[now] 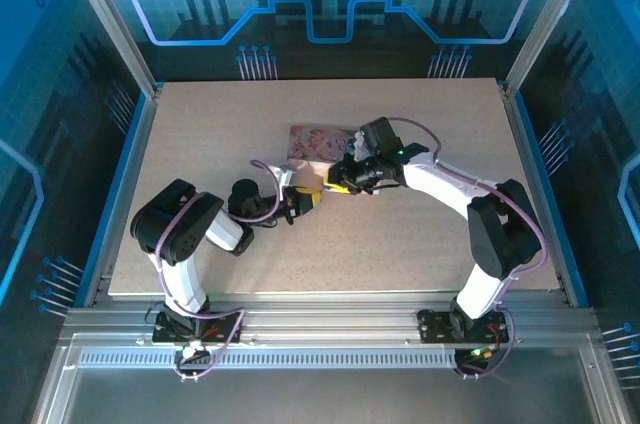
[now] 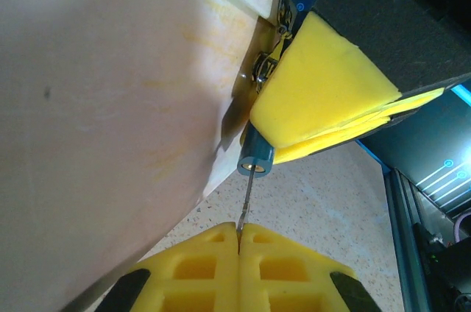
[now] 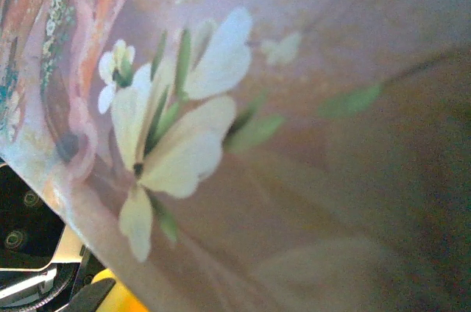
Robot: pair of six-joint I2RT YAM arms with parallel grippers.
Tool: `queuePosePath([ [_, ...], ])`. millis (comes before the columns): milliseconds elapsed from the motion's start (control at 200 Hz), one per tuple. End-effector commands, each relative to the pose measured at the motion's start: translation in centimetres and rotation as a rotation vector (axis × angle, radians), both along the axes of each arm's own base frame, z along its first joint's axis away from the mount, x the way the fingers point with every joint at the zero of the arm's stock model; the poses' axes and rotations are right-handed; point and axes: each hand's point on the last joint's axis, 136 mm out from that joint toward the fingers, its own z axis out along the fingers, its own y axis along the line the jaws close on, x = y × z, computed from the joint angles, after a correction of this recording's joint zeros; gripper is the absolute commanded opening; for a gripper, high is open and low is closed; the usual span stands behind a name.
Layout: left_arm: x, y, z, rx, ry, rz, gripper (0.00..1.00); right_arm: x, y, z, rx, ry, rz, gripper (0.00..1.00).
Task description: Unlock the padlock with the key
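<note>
My left gripper (image 2: 239,244) pinches the key (image 2: 245,201) at lower centre, its tip at the padlock (image 2: 256,159), which my right gripper (image 2: 324,126) clamps steady just above.

Seen from above, the light is bright and even on the desk (image 1: 200,154). The arms cast short, soft shadows, the walls glow blue, and detail is sharp. The left wrist view is bright: the box (image 2: 110,106) is washed pale, a dark shadow lies beside the padlock (image 2: 256,159), and padlock and key (image 2: 246,201) look fairly crisp. The right wrist view is blurred, its flower print out of focus and dimming to brown at right.
</note>
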Motion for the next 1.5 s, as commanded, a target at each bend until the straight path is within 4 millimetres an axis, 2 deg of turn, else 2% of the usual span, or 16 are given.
queuePosePath([
  [0, 1.2, -0.1, 2.5, -0.031, -0.091, 0.030, 0.00, -0.3, 1.4, 2.2, 0.077, -0.011, 0.061, 0.05],
  [340, 0.6, -1.1, 2.0, 0.013, -0.125, 0.082, 0.00, -0.4, 1.4, 0.5, 0.026, 0.007, 0.054, 0.05],
  [805, 0.5, -1.1, 1.6, 0.043, -0.134, 0.078, 0.00, -1.7, 2.0, -2.3, -0.009, 0.075, 0.154, 0.04],
  [1040, -0.6, -1.6, 2.1, 0.001, -0.127, 0.000, 0.00, -1.4, 2.0, -1.9, 0.046, 0.090, 0.171, 0.04],
  [1281, -0.9, -1.6, 1.5, 0.005, -0.110, -0.016, 0.00, -0.8, 1.2, -0.7, 0.086, 0.086, 0.165, 0.04],
  [1491, -1.0, -1.6, 2.0, 0.000, -0.122, -0.020, 0.00, -0.7, 0.8, -0.3, 0.089, 0.086, 0.165, 0.04],
])
